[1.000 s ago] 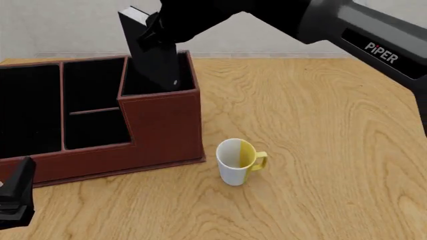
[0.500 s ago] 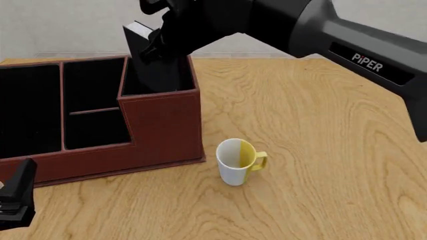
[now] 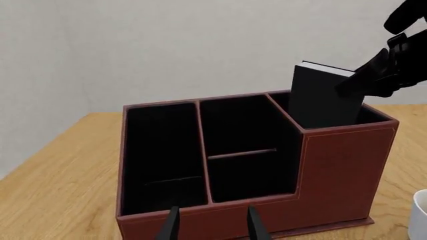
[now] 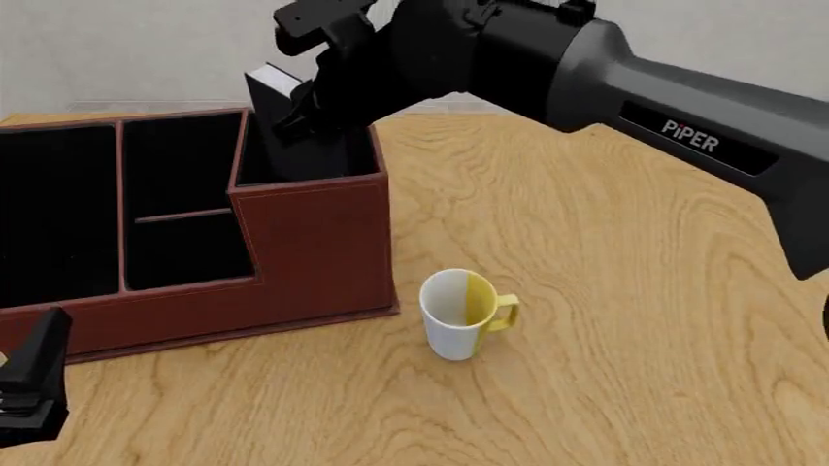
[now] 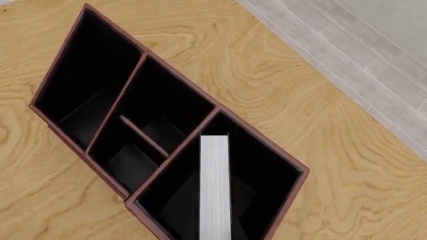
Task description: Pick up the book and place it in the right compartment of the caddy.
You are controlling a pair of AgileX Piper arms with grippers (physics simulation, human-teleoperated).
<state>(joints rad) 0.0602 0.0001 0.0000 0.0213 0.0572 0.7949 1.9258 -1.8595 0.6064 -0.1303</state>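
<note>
The black book [image 4: 276, 121] with pale page edges stands tilted in the right compartment [image 4: 311, 160] of the reddish-brown caddy [image 4: 311, 252], its top sticking out above the rim. My right gripper [image 4: 301, 102] is at the book's upper right edge and looks shut on it. In the left wrist view the book [image 3: 323, 97] leans inside the tall section, with the right gripper [image 3: 373, 75] against its side. The right wrist view looks straight down on the book's page edges [image 5: 215, 185]; the fingers do not show there. My left gripper [image 4: 33, 388] stays low at the near left, open [image 3: 212, 227].
A white-and-yellow mug [image 4: 456, 313] stands upright just right of the caddy's front corner. The caddy's wide left section [image 3: 160, 160] and the divided middle section [image 3: 240, 150] hold nothing. Bare wooden tabletop [image 4: 622, 291] spreads to the right.
The book has sunk deeper into the right compartment, with the right gripper following it down. The left arm has not moved.
</note>
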